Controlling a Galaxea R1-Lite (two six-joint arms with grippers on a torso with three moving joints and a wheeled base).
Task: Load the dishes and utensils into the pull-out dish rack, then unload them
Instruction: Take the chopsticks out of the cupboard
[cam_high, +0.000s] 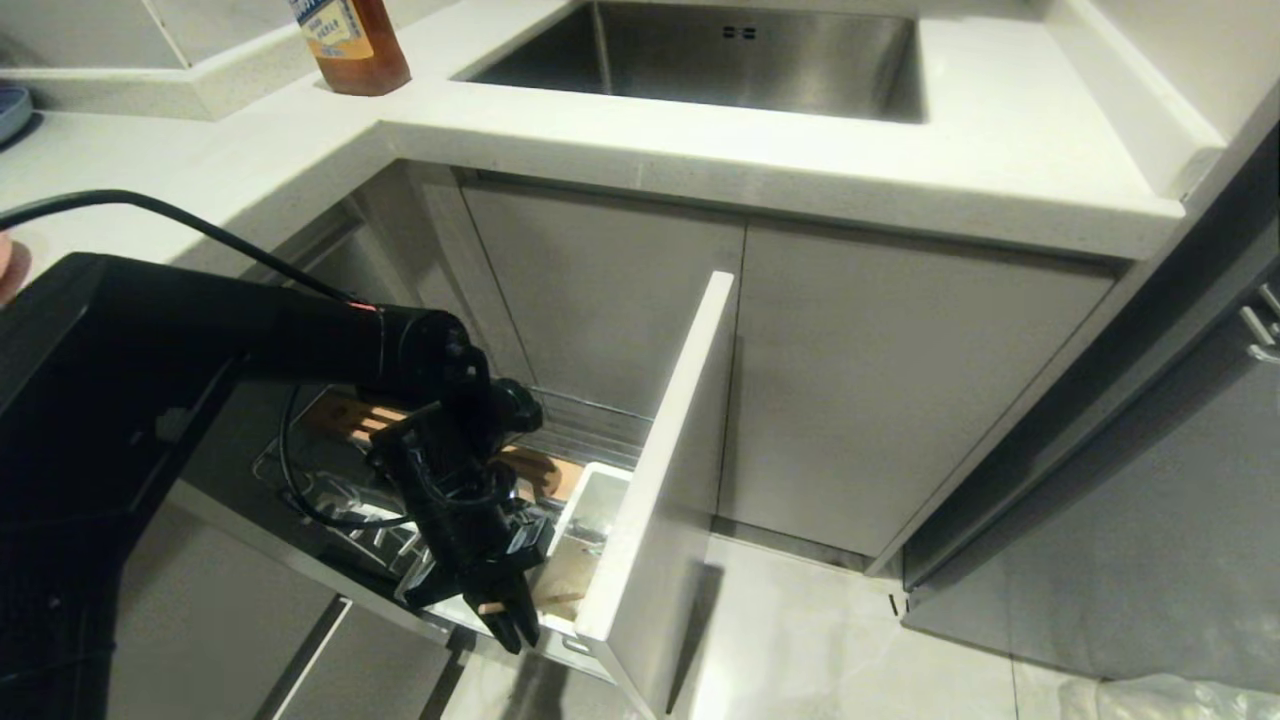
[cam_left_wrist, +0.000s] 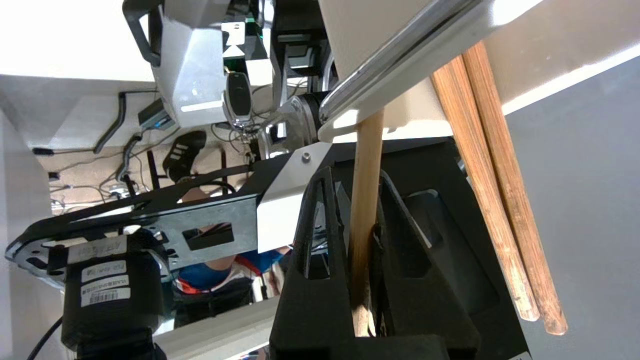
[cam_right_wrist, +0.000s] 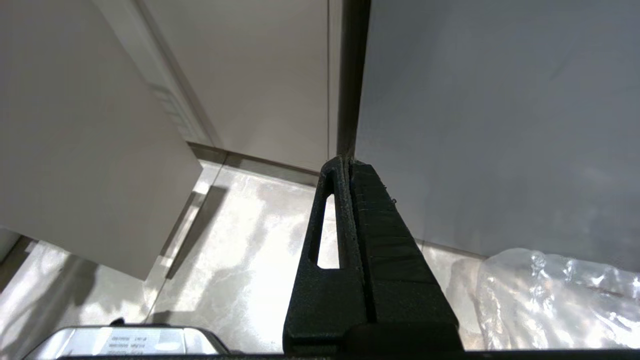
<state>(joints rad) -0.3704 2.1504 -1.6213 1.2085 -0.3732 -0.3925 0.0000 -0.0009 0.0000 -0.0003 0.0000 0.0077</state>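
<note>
Your left gripper (cam_left_wrist: 367, 280) is clamped on a single wooden chopstick (cam_left_wrist: 364, 200), whose far end sits in the white utensil caddy (cam_high: 590, 520) at the front corner of the pull-out dish rack (cam_high: 450, 500), just behind its pale front panel (cam_high: 660, 480). In the left wrist view two more wooden sticks (cam_left_wrist: 495, 200) lean in the caddy beside the held one, next to a shiny metal handle (cam_left_wrist: 400, 50) that may be the fork. No plate or bowl shows in the visible part of the rack, though the arm hides much of it. You look to be lifting utensils out, so unloading seems under way, with the remaining sticks and metal piece left. Your right gripper (cam_right_wrist: 350, 210) hangs pressed together and empty over the floor (cam_right_wrist: 240, 240), beside the cabinet.
</note>
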